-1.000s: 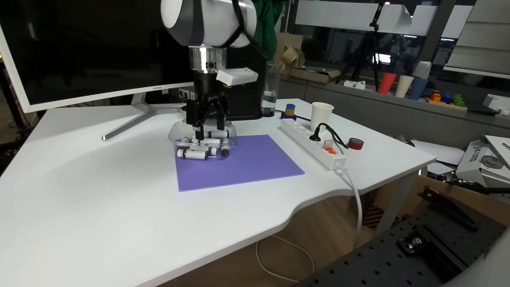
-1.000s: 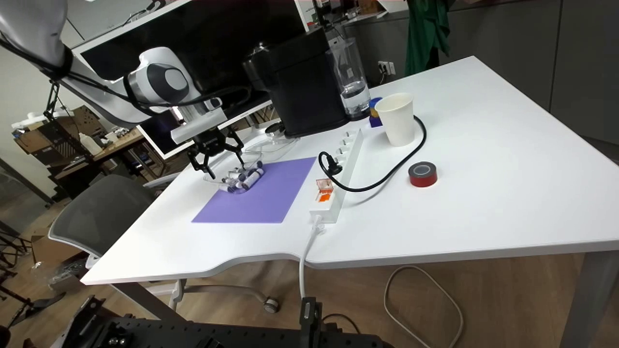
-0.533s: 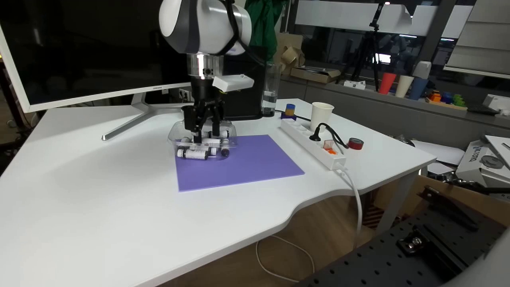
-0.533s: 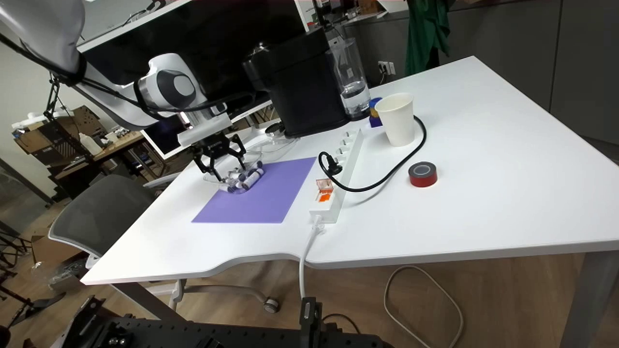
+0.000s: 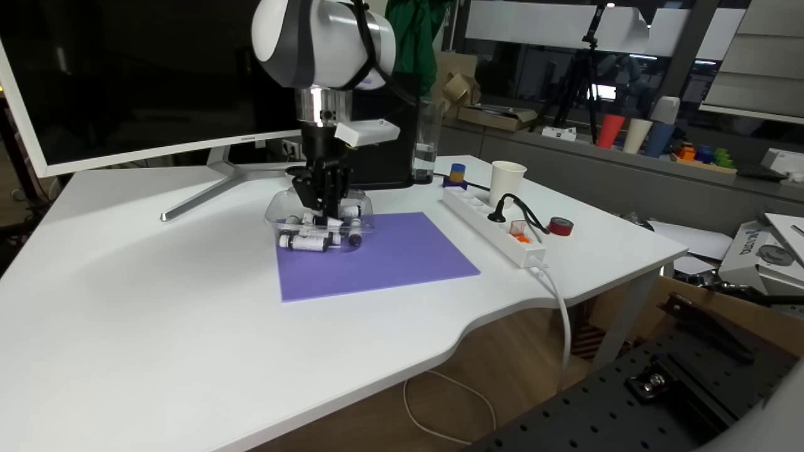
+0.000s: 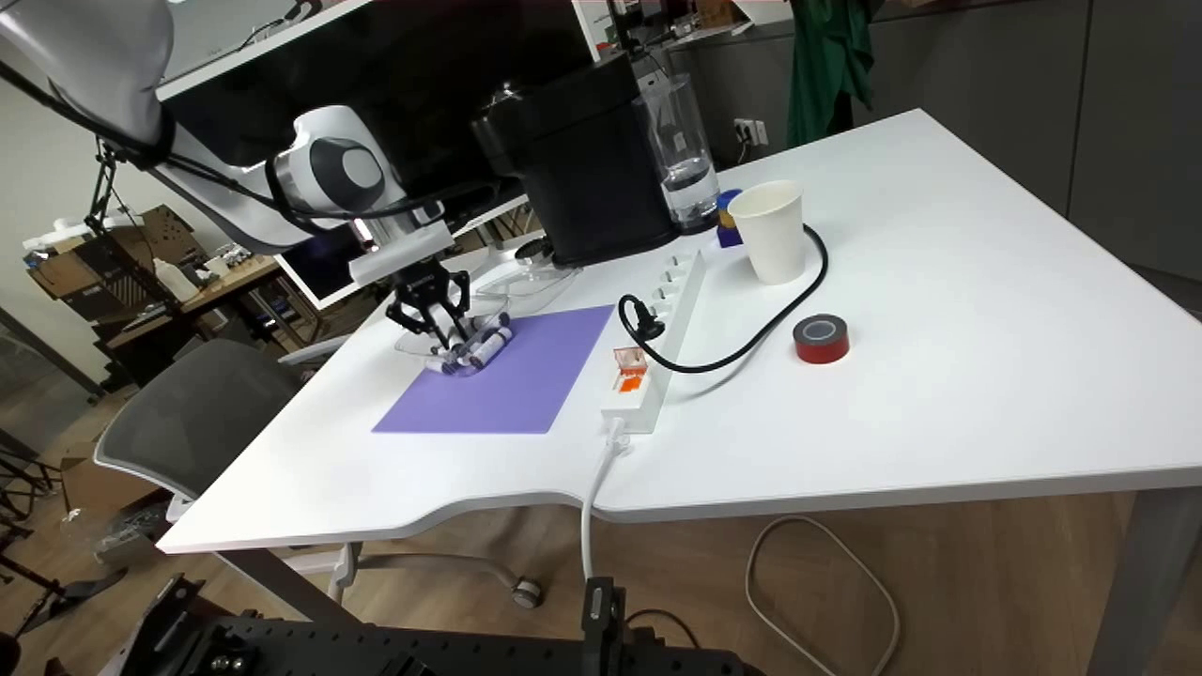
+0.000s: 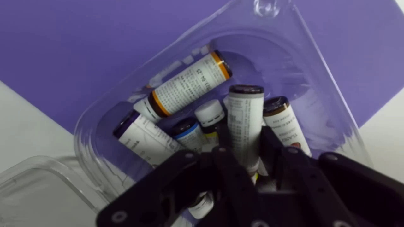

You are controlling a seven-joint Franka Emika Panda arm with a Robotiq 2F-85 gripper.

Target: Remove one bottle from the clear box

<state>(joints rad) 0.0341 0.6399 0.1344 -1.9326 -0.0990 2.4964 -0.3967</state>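
The bottle [image 7: 245, 116] is clamped in the gripper [image 7: 247, 140], tilted, inside the box [image 7: 276, 60] among other bottles [image 7: 191, 84]. The box stands partly on the mat [image 7: 79, 41]; the power strip [image 5: 487, 222] lies apart from it.

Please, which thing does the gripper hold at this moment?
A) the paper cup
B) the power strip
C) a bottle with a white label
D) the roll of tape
C: the wrist view shows the gripper clamped on both sides of a white-labelled bottle.
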